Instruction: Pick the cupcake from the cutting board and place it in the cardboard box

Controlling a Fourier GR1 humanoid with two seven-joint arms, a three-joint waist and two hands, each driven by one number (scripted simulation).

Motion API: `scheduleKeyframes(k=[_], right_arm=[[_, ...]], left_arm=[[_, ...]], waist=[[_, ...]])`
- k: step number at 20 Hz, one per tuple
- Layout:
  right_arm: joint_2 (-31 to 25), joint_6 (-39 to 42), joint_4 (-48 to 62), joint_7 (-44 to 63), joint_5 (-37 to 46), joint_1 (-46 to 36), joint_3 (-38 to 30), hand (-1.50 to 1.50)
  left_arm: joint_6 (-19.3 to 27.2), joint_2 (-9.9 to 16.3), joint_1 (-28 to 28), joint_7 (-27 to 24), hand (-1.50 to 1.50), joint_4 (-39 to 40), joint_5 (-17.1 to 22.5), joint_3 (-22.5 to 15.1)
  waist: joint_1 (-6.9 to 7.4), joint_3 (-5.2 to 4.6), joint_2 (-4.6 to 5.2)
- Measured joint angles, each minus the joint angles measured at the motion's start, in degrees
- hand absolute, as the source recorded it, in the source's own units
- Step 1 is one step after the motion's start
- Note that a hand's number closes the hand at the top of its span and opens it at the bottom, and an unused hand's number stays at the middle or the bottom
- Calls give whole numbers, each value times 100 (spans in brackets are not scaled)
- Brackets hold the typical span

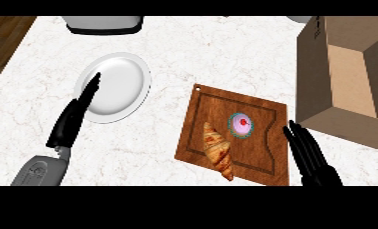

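A cupcake (241, 125) with pink icing, a red cherry and a teal wrapper sits on the wooden cutting board (260, 114), right of its middle. The open cardboard box (347, 80) stands at the right edge, just beyond the board's far right corner. My right hand (310, 156) is open with straight fingers, at the board's right edge, a short way right of and nearer than the cupcake, not touching it. My left hand (74, 115) is open too, its fingers stretched over the near edge of a white plate (118, 85).
A croissant (218, 149) lies on the board's near left part, close beside the cupcake. A grey and black appliance (103, 24) stands at the back left. A dark wooden floor shows past the counter's edge at the far left.
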Motion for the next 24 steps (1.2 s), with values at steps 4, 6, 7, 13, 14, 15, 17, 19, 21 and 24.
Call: scheduleKeyframes(k=[4, 6, 7, 13, 14, 15, 17, 19, 21, 24], right_arm=[[163, -304, 193, 24, 272, -272, 72, -150], [201, -391, 299, 56, 389, -325, 96, -150], [185, -378, 358, 56, 379, -404, 61, -150], [202, -92, 603, 318, 545, -768, 87, -150], [285, -159, 774, 397, 647, -894, 138, -150], [330, -168, 867, 457, 727, -958, 173, -150], [377, -110, 945, 589, 797, -1114, 177, -150], [389, -97, 1058, 638, 810, -1254, 136, -150], [433, -122, 1099, 720, 897, -1288, 182, -150], [457, -127, 1254, 759, 886, -1409, 174, -150]], left_arm=[[-48, -89, 38, 56, 0, -87, -149, 74], [-171, -83, -28, -49, 0, 79, -181, 206], [-181, -117, 55, 17, 0, -62, -213, 209], [-298, -283, 23, 29, 0, -47, -413, 362], [-310, -285, 51, 71, 0, -134, -433, 380], [-350, -297, 97, 144, 0, -249, -427, 406], [-362, -378, 68, 104, 0, -166, -537, 447], [-474, -380, 186, 167, 0, -348, -523, 518], [-519, -424, 173, 317, 0, -480, -588, 537], [-565, -525, 156, 289, 0, -436, -705, 628]], waist=[[1, 0, -2], [-5, -1, -1], [0, 0, -1], [-1, -1, -1], [5, -1, -1], [9, 0, -1], [6, 0, -1], [11, -1, -2], [8, 0, -1], [6, -1, -2]])
